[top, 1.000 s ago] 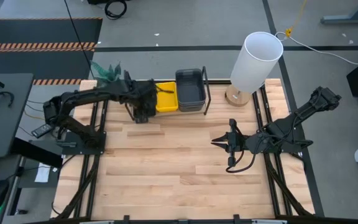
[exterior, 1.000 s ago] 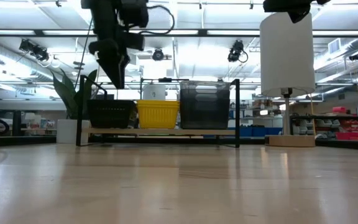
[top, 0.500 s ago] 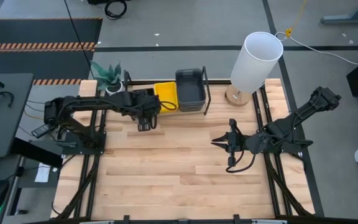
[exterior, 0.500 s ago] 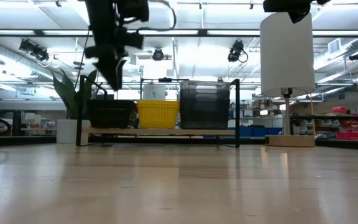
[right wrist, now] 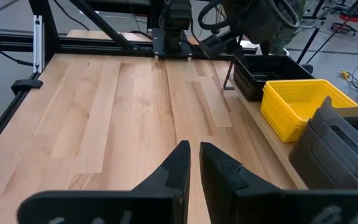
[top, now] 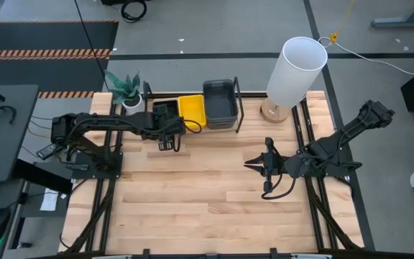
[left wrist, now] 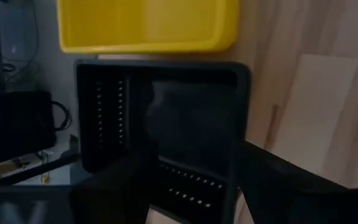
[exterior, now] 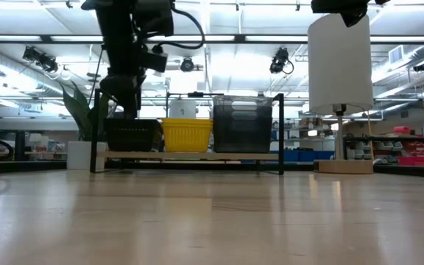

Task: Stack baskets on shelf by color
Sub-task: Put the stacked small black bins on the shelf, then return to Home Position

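Black perforated plastic basket (top: pixel 165 111) sits on wooden wire-frame shelf (exterior: pixel 190 156); left gripper (top: pixel 167 141) at its 6 o'clock, fingers unreadable. Next: retreat clear.

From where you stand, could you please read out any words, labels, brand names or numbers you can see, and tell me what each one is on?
None can be read.
Black basket, yellow basket, grey basket: no labels showing.
White lamp shade: plain.
Shelf: no markings.
Signs in the room behind the table: too small and blurred to read.
Left gripper and right gripper: no lettering visible.
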Motion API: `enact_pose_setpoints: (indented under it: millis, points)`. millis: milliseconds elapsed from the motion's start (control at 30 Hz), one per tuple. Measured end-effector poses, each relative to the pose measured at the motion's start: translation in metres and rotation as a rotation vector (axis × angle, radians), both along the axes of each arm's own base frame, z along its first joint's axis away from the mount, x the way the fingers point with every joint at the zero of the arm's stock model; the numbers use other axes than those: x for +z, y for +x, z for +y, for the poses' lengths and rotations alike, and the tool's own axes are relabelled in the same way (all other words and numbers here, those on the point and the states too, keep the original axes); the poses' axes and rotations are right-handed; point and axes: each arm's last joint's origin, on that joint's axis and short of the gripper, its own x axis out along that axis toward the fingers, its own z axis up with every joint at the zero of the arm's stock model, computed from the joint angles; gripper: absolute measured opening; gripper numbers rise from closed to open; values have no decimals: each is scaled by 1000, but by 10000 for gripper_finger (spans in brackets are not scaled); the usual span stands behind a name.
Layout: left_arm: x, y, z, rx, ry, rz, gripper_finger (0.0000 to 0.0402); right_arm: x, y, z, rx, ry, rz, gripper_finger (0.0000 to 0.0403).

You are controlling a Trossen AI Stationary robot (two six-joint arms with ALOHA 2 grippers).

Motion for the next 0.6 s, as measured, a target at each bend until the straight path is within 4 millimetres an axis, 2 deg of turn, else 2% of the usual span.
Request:
enact_pose_setpoints:
  millis: [133,267,400,600]
  points:
    - [8,6,-9,-24,-16,-47,214,0,0,0,0,2,0,40]
    - [33,4,-20,-70,-98,-234,195,-1,-2,2,16,-12,8,40]
    - [52,-13,-26,-135,-224,-508,161,-17,-5,6,55,-38,-5,36]
    - [41,-49,-43,-171,-297,-702,112,-29,-15,-7,64,-11,-74,6]
